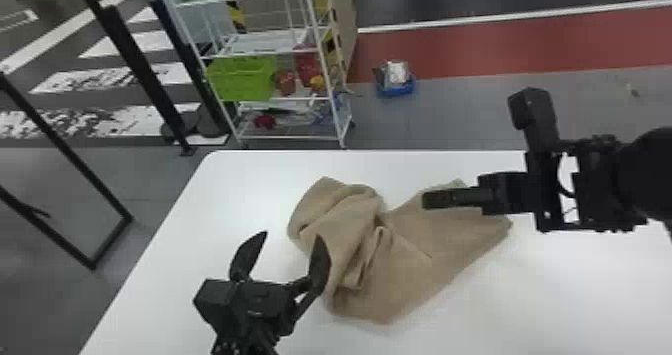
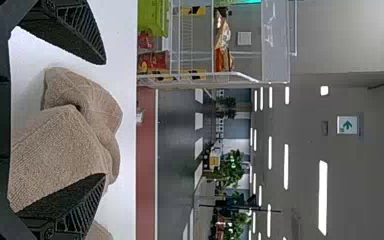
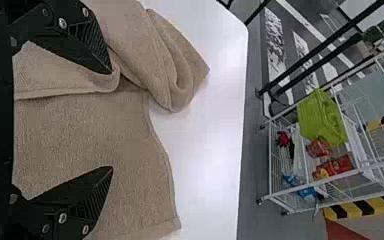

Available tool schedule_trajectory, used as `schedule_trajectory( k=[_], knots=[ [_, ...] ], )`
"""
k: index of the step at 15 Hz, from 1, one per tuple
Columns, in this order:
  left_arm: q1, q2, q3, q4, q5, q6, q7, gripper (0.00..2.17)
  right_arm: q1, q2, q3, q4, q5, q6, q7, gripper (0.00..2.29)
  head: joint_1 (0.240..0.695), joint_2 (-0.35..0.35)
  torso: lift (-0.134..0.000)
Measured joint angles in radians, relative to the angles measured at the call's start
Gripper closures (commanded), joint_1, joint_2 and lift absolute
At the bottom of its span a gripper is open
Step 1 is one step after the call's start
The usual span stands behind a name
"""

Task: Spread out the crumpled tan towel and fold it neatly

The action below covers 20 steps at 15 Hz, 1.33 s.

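Observation:
The tan towel (image 1: 410, 259) lies crumpled on the white table, bunched in folds on its left part and flatter toward the right. My left gripper (image 1: 282, 249) stands open at the towel's left edge, one finger over the cloth. In the left wrist view the towel (image 2: 60, 145) shows behind the spread fingers of the left gripper (image 2: 105, 120). Over the towel's right part is my right gripper (image 1: 425, 199). The right wrist view has the right gripper (image 3: 111, 120) open above the towel (image 3: 105, 135), with nothing held between its fingers.
The white table (image 1: 235, 189) has its far edge just beyond the towel. Past it stand a wire shelf cart (image 1: 275, 96) with a green basket (image 1: 240, 79), black posts (image 1: 145, 74) at the left, and a blue container (image 1: 395, 86) on the floor.

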Motion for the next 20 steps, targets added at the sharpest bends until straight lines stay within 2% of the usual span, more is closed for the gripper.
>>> schedule_trajectory(
  k=[3,5,10,15,20],
  knots=[
    [0.0,0.0,0.0,-0.001,0.0,0.0,0.0,0.08,-0.022,0.031,0.078,0.05,0.029,-0.015,0.001,0.34,0.695,0.347,-0.122],
    [0.0,0.0,0.005,-0.004,0.0,0.001,0.0,0.08,-0.043,0.039,0.122,0.1,0.057,-0.032,0.002,0.38,0.695,0.35,-0.122],
    [0.003,0.0,0.011,-0.008,0.0,0.001,0.002,0.08,-0.081,0.041,0.197,0.183,0.118,-0.046,0.007,0.48,0.695,0.35,-0.122],
    [0.003,0.0,0.009,-0.011,0.0,0.001,0.003,0.08,-0.091,0.041,0.244,0.198,0.114,-0.084,0.024,0.45,0.695,0.35,-0.122],
    [0.006,0.0,0.011,-0.014,0.0,0.001,0.003,0.08,-0.114,0.041,0.311,0.242,0.143,-0.09,0.023,0.47,0.695,0.35,-0.122]
  ],
)
